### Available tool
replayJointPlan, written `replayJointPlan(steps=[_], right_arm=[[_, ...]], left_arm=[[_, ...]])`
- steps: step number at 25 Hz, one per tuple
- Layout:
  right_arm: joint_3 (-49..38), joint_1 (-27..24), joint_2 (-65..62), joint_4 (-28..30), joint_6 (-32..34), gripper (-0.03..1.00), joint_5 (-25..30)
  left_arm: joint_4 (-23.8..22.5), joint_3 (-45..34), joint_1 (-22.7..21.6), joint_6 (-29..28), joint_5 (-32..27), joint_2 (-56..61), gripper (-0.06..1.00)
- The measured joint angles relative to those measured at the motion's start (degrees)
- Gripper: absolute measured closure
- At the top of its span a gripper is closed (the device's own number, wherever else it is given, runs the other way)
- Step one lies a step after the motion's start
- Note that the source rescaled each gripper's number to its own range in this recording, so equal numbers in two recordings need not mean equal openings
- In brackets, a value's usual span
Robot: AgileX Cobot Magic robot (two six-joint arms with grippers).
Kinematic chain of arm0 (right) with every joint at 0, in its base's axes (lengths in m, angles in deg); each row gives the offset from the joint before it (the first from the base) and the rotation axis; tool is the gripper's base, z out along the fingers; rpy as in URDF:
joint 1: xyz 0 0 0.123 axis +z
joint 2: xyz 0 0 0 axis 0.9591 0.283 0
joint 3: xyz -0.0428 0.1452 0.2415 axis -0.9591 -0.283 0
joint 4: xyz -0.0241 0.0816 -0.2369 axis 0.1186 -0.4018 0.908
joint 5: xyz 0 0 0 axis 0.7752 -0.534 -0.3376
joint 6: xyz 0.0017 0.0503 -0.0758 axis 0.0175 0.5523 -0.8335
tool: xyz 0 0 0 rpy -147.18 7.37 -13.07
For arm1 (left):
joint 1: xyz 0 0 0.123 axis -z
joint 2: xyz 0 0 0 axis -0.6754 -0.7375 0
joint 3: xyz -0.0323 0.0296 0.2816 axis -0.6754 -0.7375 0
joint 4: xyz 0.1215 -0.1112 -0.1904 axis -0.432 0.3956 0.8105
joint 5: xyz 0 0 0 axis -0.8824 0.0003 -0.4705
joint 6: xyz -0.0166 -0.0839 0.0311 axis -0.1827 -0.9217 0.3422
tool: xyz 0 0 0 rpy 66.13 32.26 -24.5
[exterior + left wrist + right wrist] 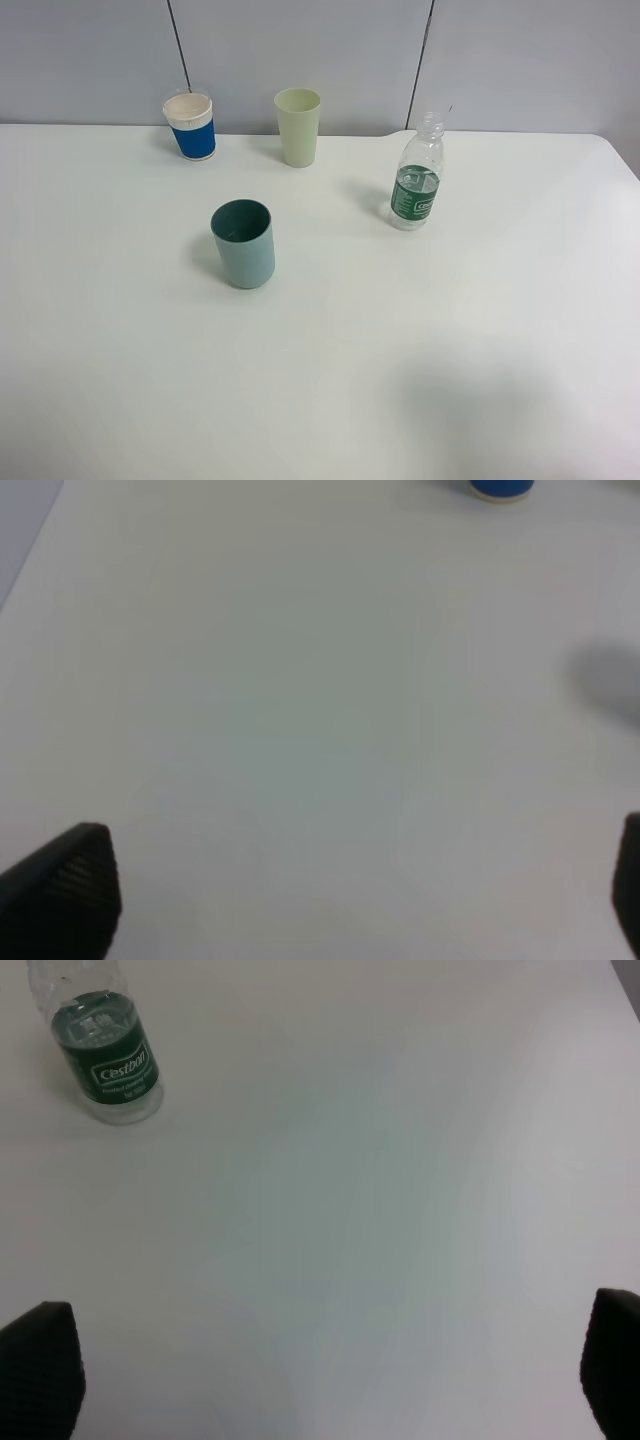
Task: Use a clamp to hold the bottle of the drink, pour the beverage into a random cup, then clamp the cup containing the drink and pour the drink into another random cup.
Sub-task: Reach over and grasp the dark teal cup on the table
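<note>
The left claw (360, 880) and the right claw (330, 1360) both gape wide, holding nothing (bare white table (300, 680) beneath); the bottle (417, 185) stands upright.

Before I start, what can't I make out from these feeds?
Left wrist: blue-and-white cup cut by frame edge; only its base shows.
Right wrist: bottle top cut by frame edge.
Exterior high: teal cup contents unclear; inside dark.
Left gripper, right gripper: only fingertips show, outside exterior high view.
</note>
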Motion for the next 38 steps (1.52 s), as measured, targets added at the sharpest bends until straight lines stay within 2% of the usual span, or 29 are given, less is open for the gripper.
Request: replayJointPlan(steps=[38], right_arm=[[0.00, 0.00, 0.00, 0.00, 0.00, -0.03, 0.00]], left_arm=[[0.00, 0.00, 0.00, 0.00, 0.00, 0.00, -0.05]])
